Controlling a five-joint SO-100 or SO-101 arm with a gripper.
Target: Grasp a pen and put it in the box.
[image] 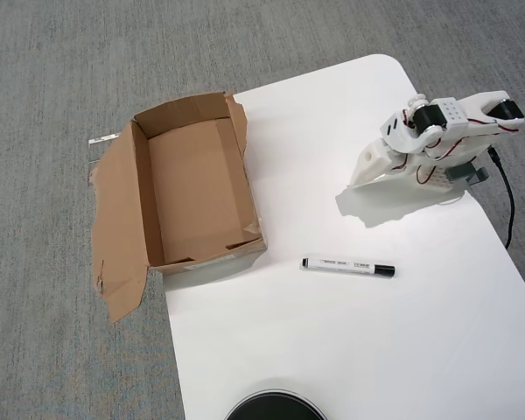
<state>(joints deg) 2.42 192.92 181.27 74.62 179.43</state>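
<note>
The pen [347, 266] lies flat on the white table [332, 350], black cap to the right, a short way right of the box. The box [197, 188] is brown cardboard and open-topped. It sits on the table's left edge and nothing is in it. A torn flap [118, 227] hangs out to its left. The arm is folded at the table's far right. My gripper [360, 178] points down-left, low over the table and a short way beyond the pen. Its jaws look closed together and hold nothing.
Grey carpet [52, 350] surrounds the table. A black cable [507, 201] runs down the table's right edge from the arm's base. A round black object [273, 408] shows at the bottom edge. A small white strip [105, 138] lies on the carpet left of the box.
</note>
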